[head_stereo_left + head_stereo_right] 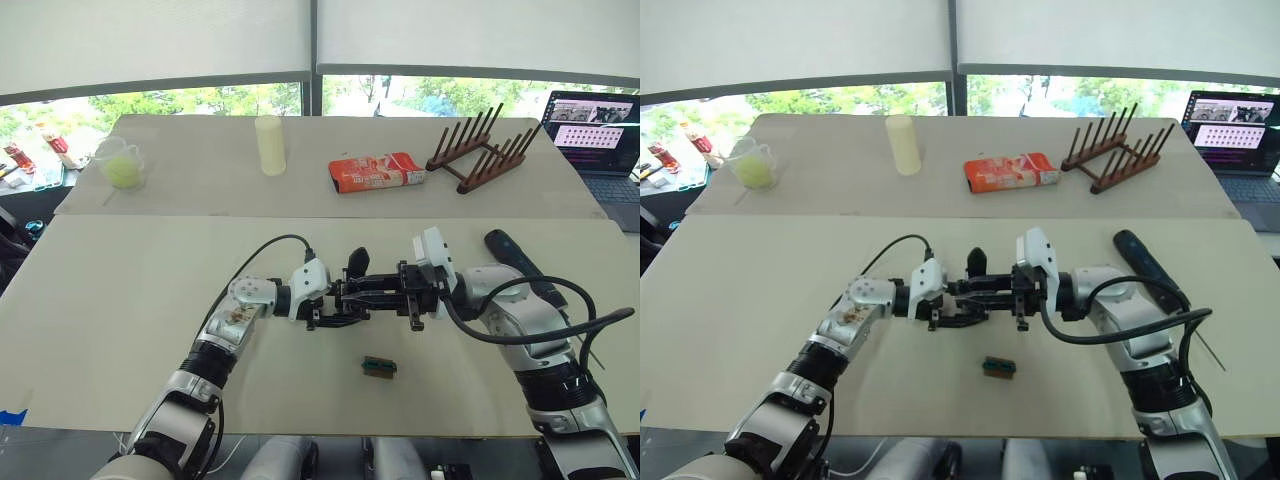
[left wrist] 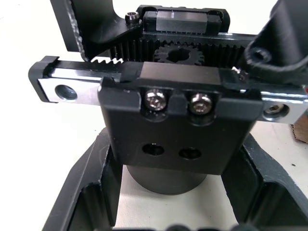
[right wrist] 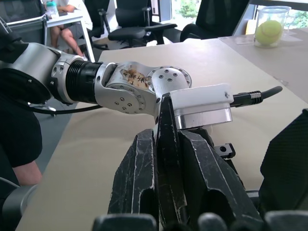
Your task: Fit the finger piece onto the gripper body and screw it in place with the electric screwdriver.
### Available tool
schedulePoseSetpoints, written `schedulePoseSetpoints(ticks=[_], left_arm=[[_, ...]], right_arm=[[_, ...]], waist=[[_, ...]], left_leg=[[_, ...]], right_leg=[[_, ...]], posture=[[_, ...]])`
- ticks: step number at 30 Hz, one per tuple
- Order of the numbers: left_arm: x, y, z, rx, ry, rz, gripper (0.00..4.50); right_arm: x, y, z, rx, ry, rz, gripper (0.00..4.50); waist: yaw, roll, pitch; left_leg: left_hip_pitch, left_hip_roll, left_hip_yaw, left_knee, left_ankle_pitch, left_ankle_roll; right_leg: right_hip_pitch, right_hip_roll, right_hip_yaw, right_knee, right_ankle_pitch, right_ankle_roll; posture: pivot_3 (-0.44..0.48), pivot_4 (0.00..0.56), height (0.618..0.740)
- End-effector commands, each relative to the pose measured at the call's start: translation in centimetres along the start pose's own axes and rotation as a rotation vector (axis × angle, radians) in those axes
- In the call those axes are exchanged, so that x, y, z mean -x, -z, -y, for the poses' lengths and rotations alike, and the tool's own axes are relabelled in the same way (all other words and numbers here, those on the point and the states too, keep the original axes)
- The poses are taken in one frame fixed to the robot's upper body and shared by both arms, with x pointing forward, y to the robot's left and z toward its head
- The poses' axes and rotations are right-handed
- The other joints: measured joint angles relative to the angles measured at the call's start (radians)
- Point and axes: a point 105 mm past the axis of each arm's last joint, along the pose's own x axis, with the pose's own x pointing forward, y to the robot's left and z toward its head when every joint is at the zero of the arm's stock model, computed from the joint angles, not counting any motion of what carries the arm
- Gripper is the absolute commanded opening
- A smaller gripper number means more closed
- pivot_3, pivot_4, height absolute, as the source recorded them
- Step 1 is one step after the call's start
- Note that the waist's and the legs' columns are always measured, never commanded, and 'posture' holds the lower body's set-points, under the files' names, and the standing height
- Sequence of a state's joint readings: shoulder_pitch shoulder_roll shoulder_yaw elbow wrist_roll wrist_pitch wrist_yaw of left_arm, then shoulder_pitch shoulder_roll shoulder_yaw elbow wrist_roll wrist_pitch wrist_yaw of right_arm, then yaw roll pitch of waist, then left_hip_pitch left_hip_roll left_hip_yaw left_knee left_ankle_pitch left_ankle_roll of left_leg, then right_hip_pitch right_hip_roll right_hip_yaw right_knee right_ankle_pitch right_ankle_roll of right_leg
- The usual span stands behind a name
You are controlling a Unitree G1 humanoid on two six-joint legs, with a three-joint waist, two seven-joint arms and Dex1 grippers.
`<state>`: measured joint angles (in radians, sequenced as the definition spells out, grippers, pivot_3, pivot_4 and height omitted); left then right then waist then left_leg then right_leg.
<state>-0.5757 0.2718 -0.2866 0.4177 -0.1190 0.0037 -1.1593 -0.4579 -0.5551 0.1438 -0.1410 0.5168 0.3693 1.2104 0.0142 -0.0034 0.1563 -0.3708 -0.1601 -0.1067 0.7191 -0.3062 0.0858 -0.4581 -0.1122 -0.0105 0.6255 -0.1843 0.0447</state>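
The fitting step is in hand. The left pincer point(image 1: 322, 312) pinches the chunky black gripper body with silvery rail and screws point(image 2: 173, 115) from both sides, holding it over the middle of the table point(image 1: 120, 300), nearer its front edge. The right pincer point(image 1: 395, 290) is pressed together on the flat, tapering black plastic finger piece point(image 3: 166, 159), which it brings against the body from the opposite side.

Next, the piece probably has to seat against the two open holes. The long dark cylindrical electric screwdriver point(image 1: 515, 255) lies untouched behind the right arm.

Whether the piece already touches the body is hard to make out, and loose screws cannot be seen.
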Motion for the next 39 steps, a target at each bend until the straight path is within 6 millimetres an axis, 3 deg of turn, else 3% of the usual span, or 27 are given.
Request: schedulePoseSetpoints(ticks=[1,21,26,39], left_arm=[[-0.2,-1.1,-0.1,-0.03,0.003,0.029,2.31],[-0.1,-1.3,-0.2,-0.035,-0.008,0.035,2.31],[-0.2,-1.3,-0.2,-0.036,-0.009,0.038,2.31],[-0.2,-1.4,-0.3,-0.038,-0.018,0.042,2.31]], right_arm=[[0.1,-0.1,0.3,0.033,-0.008,-0.008,0.32],[0.3,3.5,0.0,-0.107,-0.079,-0.154,0.32],[0.9,5.7,0.0,-0.278,-0.071,-0.254,0.32],[1.4,7.0,-0.6,-0.267,-0.026,-0.249,0.32]], waist=[[0.0,0.0,0.0],[0.0,0.0,-0.001],[0.0,0.0,-0.004],[0.0,0.0,-0.012]], left_leg=[[0.0,0.0,0.0,0.0,0.0,0.0],[0.001,0.0,0.0,0.0,0.0,0.0],[0.002,0.0,0.0,0.0,0.0,0.0],[0.004,0.001,0.0,-0.001,0.0,0.0]], right_leg=[[0.0,0.0,0.0,0.0,0.0,0.0],[0.001,0.0,0.0,0.0,0.0,0.0],[0.002,-0.001,0.0,0.0,0.0,0.0],[0.003,-0.001,0.001,0.0,0.0,0.0]], posture=[[0.0,0.15,0.74],[0.0,0.15,0.74],[0.0,0.15,0.74],[0.0,0.15,0.74]])
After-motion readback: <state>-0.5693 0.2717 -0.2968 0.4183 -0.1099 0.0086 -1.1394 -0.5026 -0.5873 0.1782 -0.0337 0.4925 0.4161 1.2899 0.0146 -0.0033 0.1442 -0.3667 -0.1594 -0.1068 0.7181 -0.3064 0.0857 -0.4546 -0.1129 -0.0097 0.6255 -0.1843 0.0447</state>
